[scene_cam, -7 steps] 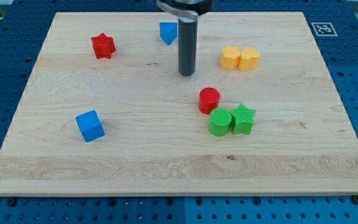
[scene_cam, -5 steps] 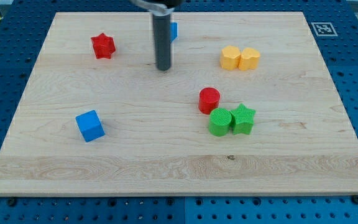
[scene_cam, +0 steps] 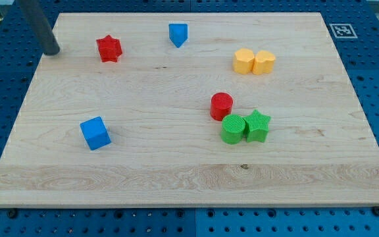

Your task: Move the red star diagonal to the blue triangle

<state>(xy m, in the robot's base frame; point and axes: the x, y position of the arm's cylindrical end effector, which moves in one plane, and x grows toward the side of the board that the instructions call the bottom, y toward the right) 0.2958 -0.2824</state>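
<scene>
The red star (scene_cam: 109, 49) lies near the board's top left. The blue triangle (scene_cam: 177, 33) lies to its right, near the top edge, well apart from it. My tip (scene_cam: 52, 52) is at the board's left edge, to the left of the red star, with a clear gap between them. The rod rises out of the view's top left.
A blue cube (scene_cam: 95, 132) sits at lower left. A red cylinder (scene_cam: 221, 105) stands mid-board, with a green cylinder (scene_cam: 233, 128) and green star (scene_cam: 258, 125) touching just below it. Two yellow blocks (scene_cam: 254, 61) sit together at upper right.
My tip has swept from the board's upper middle, just below the blue triangle, leftward to the left edge beside the red star. No block has moved.
</scene>
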